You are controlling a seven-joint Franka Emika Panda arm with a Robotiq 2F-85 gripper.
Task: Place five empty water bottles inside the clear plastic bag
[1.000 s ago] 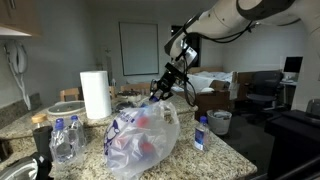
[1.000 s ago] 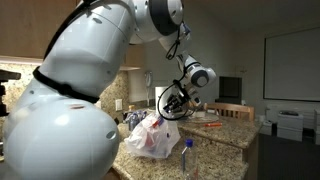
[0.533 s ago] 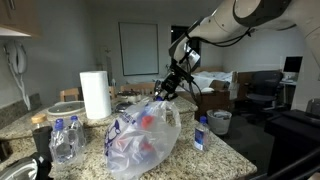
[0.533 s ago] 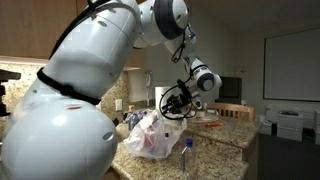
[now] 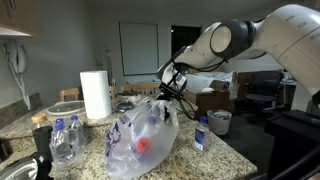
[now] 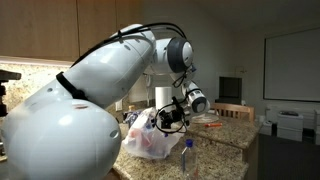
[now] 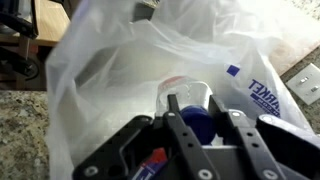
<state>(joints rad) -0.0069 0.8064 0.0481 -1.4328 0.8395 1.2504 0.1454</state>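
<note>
Since a second ago the arm has swung lower, and the gripper has come down to the mouth of the bag. The bag has not shifted on the counter.

Only the wrist view looks into the open bag. There the gripper has its fingers closed on a blue-capped bottle, held just inside the mouth. In both exterior views the bag folds hide this bottle.

Bottles outside the bag number three. A left pair stands near the counter's left edge. A lone bottle stands upright beside the bag toward the right edge, and it also shows in an exterior view. Bottles inside the bag cannot be counted; one red item shows through the plastic.

One towel roll stands upright toward the back edge, apart from the bag. In an exterior view the arm's body blocks the counter's near part.
</note>
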